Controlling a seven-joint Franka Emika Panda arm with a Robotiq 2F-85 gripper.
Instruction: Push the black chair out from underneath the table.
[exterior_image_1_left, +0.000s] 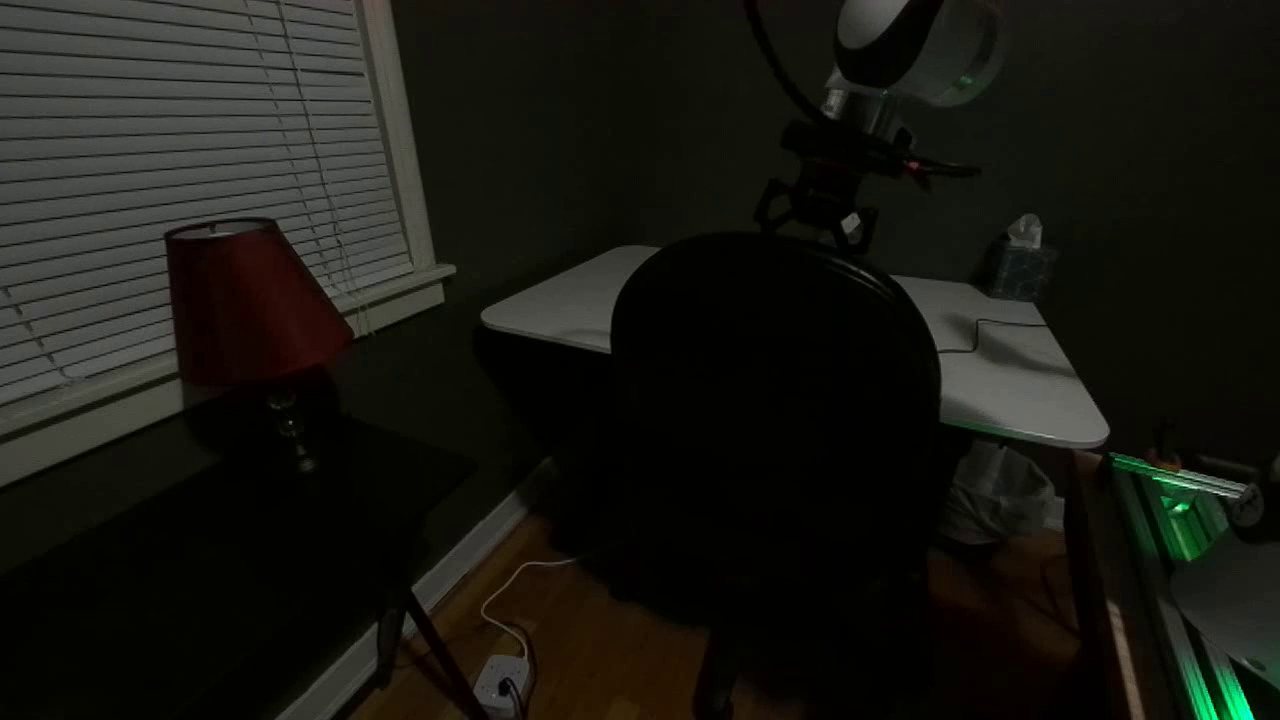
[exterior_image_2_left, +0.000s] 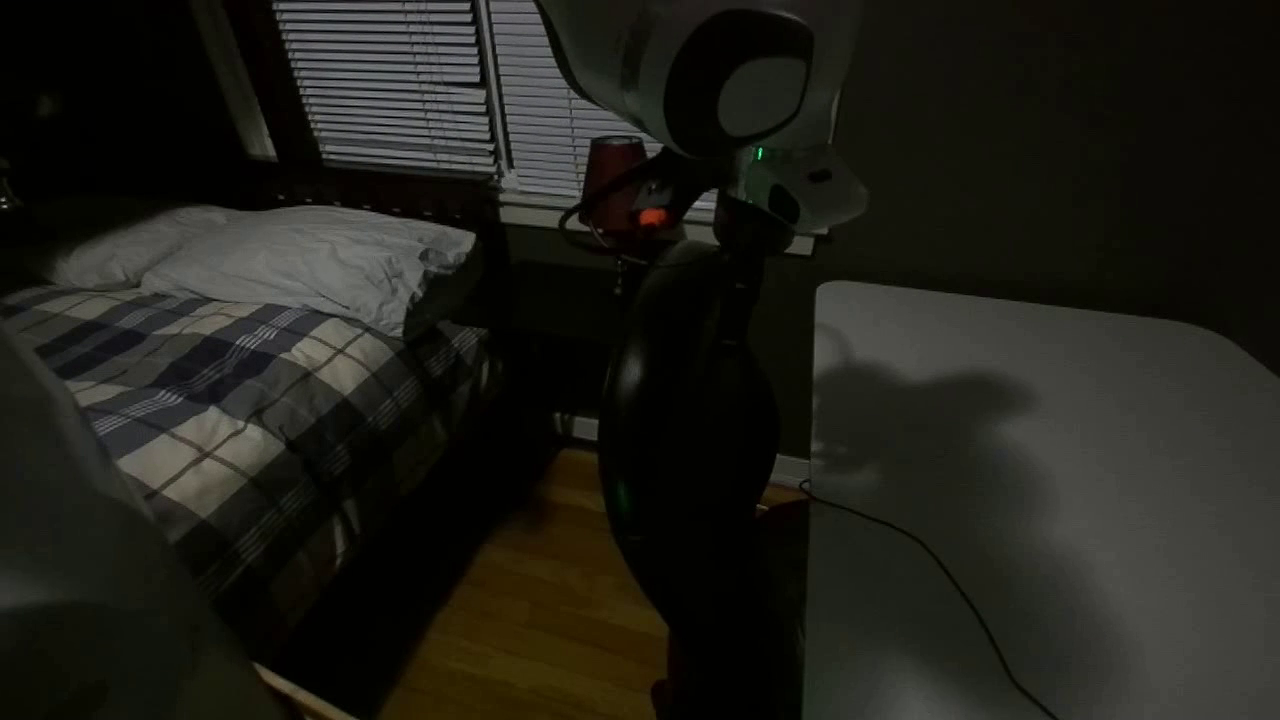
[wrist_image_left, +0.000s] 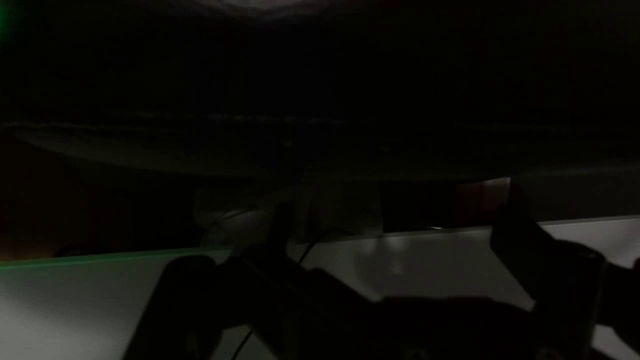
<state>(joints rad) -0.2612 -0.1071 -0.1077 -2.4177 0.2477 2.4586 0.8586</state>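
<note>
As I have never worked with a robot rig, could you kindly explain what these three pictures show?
The machine is a white-and-black robot arm ending in a black two-fingered gripper, open and apparently holding nothing. Two pictures come from cameras outside the robot; the darkest comes from a camera on its wrist. The gripper hangs by the large, round-backed black chair, on the side toward the pale, round-cornered table; whether it touches the chair, I cannot tell. On the table lie a thin dark cable and, at a corner, a patterned tissue box.
</note>
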